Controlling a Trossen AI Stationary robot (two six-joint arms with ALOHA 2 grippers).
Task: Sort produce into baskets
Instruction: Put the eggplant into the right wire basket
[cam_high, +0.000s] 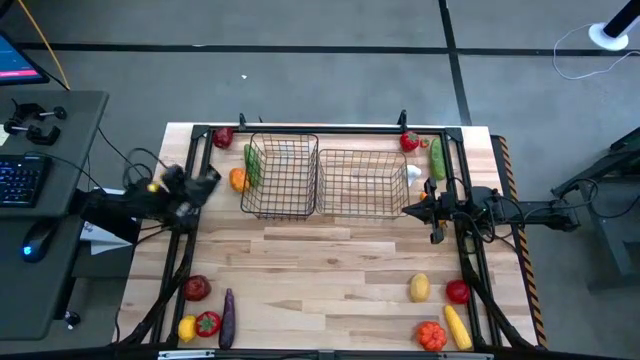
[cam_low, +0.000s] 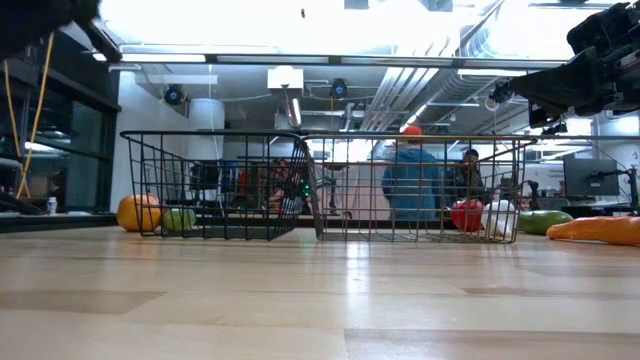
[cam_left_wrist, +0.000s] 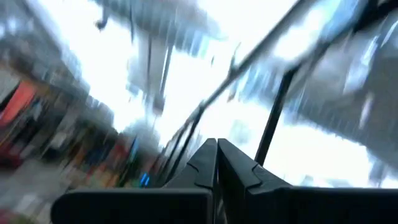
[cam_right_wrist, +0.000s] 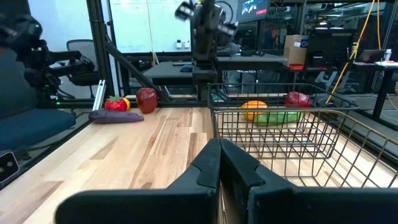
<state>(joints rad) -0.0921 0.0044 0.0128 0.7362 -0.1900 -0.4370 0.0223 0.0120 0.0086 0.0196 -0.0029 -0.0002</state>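
Two dark wire baskets stand side by side at the table's far middle: the narrower one (cam_high: 281, 177) on the left, the wider one (cam_high: 362, 183) on the right. Toy produce lies in groups: a red piece (cam_high: 222, 138), an orange one (cam_high: 238, 179) and a green one (cam_high: 252, 165) by the narrow basket's left wall; red (cam_high: 409, 141), green (cam_high: 437, 158) and white (cam_high: 413, 174) pieces by the wide basket's right end. My left gripper (cam_high: 205, 183) is shut and empty, raised left of the narrow basket. My right gripper (cam_high: 412, 210) is shut and empty at the wide basket's near right corner.
Near left corner: a red apple (cam_high: 197, 288), a purple eggplant (cam_high: 227, 318), yellow (cam_high: 187, 327) and red (cam_high: 208, 323) pieces. Near right: yellow (cam_high: 419, 288), red (cam_high: 458, 292), long yellow (cam_high: 457, 325) and orange-red (cam_high: 431, 336) pieces. Bare wood lies between. People show beyond the table (cam_low: 410, 180).
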